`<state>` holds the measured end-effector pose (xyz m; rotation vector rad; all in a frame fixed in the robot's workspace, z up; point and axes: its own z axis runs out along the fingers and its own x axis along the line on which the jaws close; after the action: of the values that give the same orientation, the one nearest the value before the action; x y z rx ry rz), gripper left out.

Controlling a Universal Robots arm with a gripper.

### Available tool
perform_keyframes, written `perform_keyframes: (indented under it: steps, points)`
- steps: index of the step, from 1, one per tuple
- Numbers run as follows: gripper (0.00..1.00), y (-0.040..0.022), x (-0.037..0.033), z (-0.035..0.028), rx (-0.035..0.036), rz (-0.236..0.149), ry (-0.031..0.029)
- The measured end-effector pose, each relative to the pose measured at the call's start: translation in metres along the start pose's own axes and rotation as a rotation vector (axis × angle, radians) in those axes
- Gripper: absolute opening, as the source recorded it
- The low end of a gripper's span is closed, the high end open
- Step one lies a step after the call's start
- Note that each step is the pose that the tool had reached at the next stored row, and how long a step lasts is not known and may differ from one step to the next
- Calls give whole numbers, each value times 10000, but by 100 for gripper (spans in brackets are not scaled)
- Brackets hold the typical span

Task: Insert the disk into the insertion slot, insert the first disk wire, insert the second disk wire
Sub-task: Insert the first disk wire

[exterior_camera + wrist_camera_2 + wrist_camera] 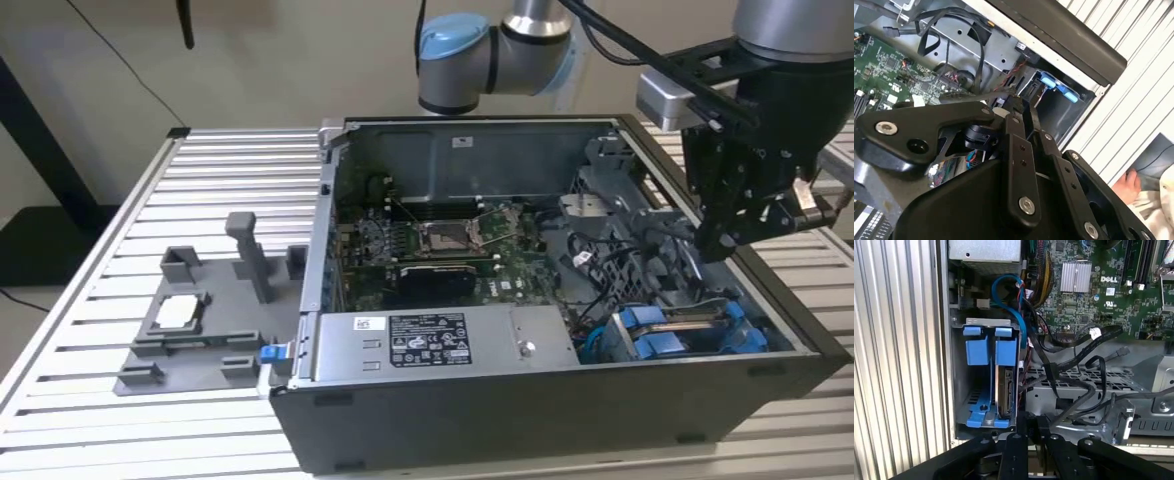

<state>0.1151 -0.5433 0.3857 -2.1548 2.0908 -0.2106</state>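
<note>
We take this for a robotics lab or test workshop, not a home or an office. A worktop (227,170) of ribbed aluminium profiles carries a desktop computer case (534,410) lying open on its side, its motherboard (454,245) and blue-tabbed drive cage (985,321) laid bare. Beside the case sits a grey parts fixture (200,335) with posts and pockets. An industrial robot arm (487,50) reaches over the case. The wall (294,60) behind is plain, and a person's hand (1128,184) shows near the worktop.
</note>
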Motion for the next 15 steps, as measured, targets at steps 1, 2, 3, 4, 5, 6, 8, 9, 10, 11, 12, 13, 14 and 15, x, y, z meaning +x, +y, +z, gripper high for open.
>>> perform_keyframes:
  steps: [1,2,3,4,5,6,8,9,10,11,12,13,14,15]
  points:
    - [19,-6,0,4,-69,-5,21]
    - [19,-14,1,8,-145,-9,36]
    - [19,-23,2,12,-229,-11,47]
    - [19,-32,3,17,-300,-13,52]
    - [19,-41,4,24,-365,-14,51]
    - [19,-51,6,30,-423,-14,50]
    - [19,-70,10,42,-533,-15,46]
    - [19,-79,12,48,-580,-16,45]
    - [19,-88,14,54,-631,-16,44]
    - [19,-98,16,59,-689,-16,42]
    - [19,-109,18,66,-758,-16,42]
    - [19,-118,19,73,-814,-17,39]
    - [19,-127,20,79,-866,-17,37]
    - [19,-134,22,84,-911,-17,37]
